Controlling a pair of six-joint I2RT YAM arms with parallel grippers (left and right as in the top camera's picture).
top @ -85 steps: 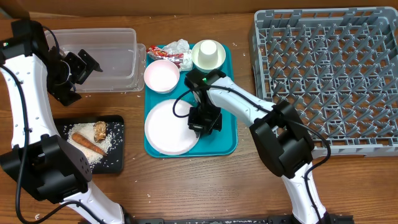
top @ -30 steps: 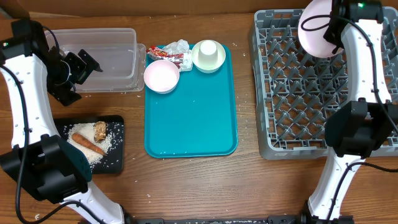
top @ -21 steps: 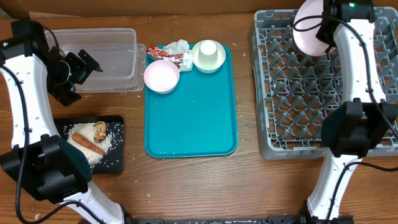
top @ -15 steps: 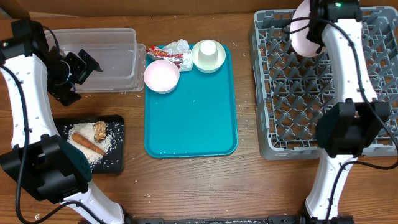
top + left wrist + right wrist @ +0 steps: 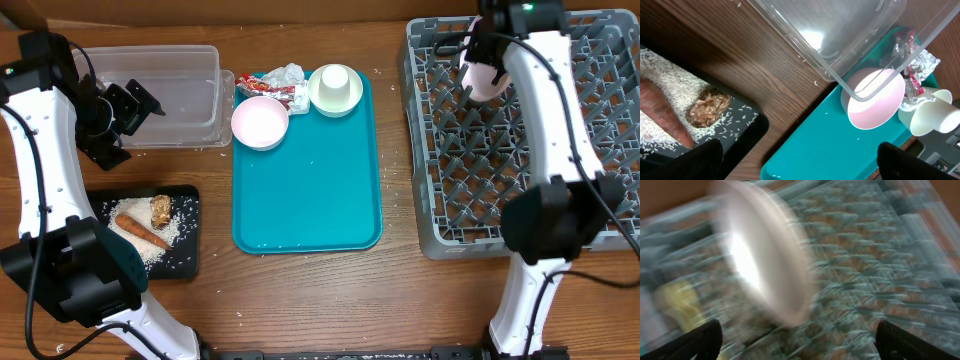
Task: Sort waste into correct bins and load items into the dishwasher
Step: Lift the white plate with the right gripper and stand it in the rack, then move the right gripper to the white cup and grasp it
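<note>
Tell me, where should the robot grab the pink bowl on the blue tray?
Pinch the pink bowl by its rim from straight above, one finger inside, one outside. It sits upright and open, so that thin edge probably suits best. Pick the side facing the bare teal tray; the clear tub crowds the other.

No words or numbers to read anywhere, small red-and-white wrapper point(image 5: 272, 91) has some print, too tiny to make out, right wrist view all blurry

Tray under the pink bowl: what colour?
The tray is plain teal, clearest in the overhead view.
</note>
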